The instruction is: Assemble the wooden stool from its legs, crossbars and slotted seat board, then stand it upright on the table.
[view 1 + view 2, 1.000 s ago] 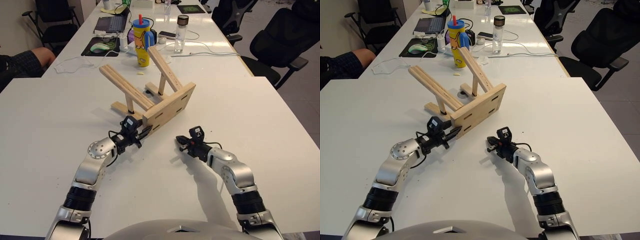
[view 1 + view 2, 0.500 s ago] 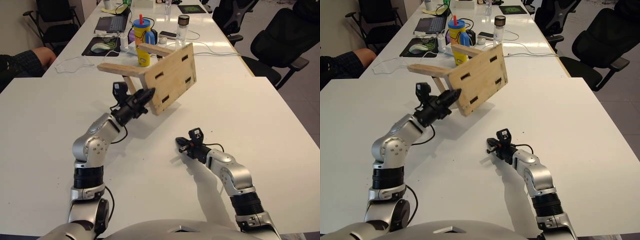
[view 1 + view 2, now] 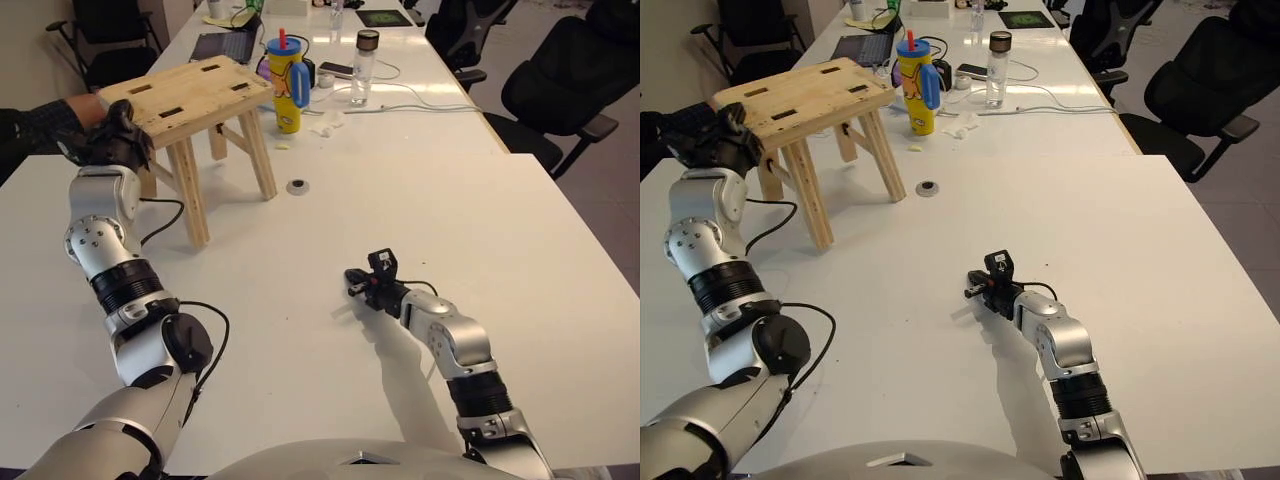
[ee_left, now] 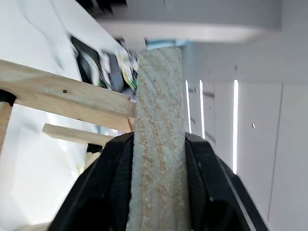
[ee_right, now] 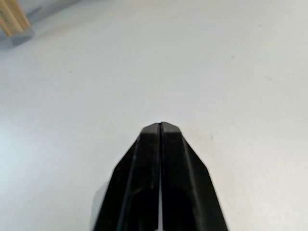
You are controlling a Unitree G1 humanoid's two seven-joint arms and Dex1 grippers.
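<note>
the wooden stool [image 3: 190,95] is seen assembled and upright near the far left corner of the white bench [image 3: 500,230], its slotted seat board [image 3: 185,85] uppermost and its legs [image 3: 192,200] pointed down onto the surface. whether every foot sits flat cannot be told from these angles. the edge of the seat board is clamped by the left end effector [image 3: 118,138], and in the left wrist view its dark fingers [image 4: 118,159] are pressed against both faces of the wood. the right end effector [image 3: 358,287] is held low over the bench toward the middle, well apart from the stool, its two fingers closed together on nothing.

beyond the stool a yellow cup [image 3: 284,85] and a clear bottle [image 3: 362,65] are stood on the neighbouring table, and a small round disc [image 3: 296,186] lies on the bench just beside the stool's right-hand leg.

the last step, standing the stool up, is judged to be all but done. what is called for next is that the stool be confirmed steady on its feet, the left clamp be opened, and the arm be drawn away sideways from the seat edge so that the stool is neither dragged nor tipped. no part for the right arm is foreseen.
</note>
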